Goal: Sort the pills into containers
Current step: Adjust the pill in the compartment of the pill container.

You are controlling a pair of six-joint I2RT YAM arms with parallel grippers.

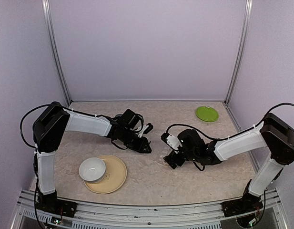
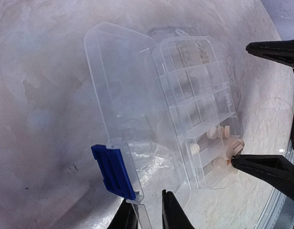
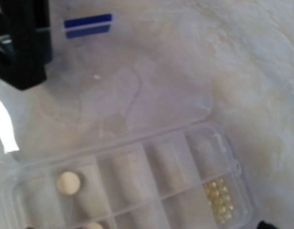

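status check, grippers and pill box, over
Left gripper shut on the lid edge of the open pill box. Right gripper open beside the box, one fingertip near the pills. Nothing blocking the compartments.

Pill box (image 2: 194,90): clear glossy plastic; latch (image 2: 113,171) opaque blue plastic. Pills (image 2: 212,133): matt, chalky. Tabletop (image 2: 42,95): smooth, marbled.

Left arm (image 1: 87,123) and right arm (image 1: 237,145) are extended inward, low; left gripper (image 2: 144,206) is pinched narrow, right gripper (image 2: 239,104) is spread wide.
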